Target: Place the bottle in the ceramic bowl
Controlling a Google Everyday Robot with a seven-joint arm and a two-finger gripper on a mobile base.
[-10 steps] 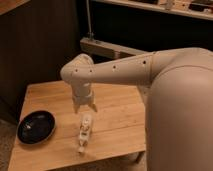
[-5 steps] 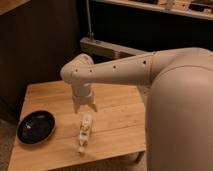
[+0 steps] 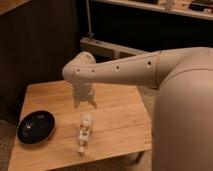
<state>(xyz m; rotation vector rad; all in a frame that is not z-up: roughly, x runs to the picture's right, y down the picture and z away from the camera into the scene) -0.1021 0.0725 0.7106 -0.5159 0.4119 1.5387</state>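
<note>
While the arm [image 3: 125, 72] hangs over the table: it has shifted only slightly in the last second. Bottle and bowl sit exactly as they did, so the task has not advanced and the grasp is not yet begun.

Table [image 3: 120, 112]: pale wooden top, running out on every side of the fingers and carrying both of the task's things.

Ceramic bowl [image 3: 30, 134]: black, glossy and shallow, well apart from the fingers, off to their picture-left and a little nearer the table's front edge. It holds no bottle; a tiny pale speck shows inside.

Gripper [image 3: 85, 104]: pointing straight down, with the table top below it and the wrist above.

Fingers [image 3: 79, 103]: spread, with a gap between the two tips, and pinching nothing.

Bottle [image 3: 85, 131]: lying flat on the wood, just in front of the fingertips on the side of the table's front edge, and not touching them. It is slim and whitish-cream with brownish marks along the body. Its long axis runs away from the fingers, and the far end looks narrower and whiter — likely the cap.

Meaning for the task: everything remains to be done — the descent onto the bottle, the pinch, the carry sideways to the bowl, and the release.
</note>
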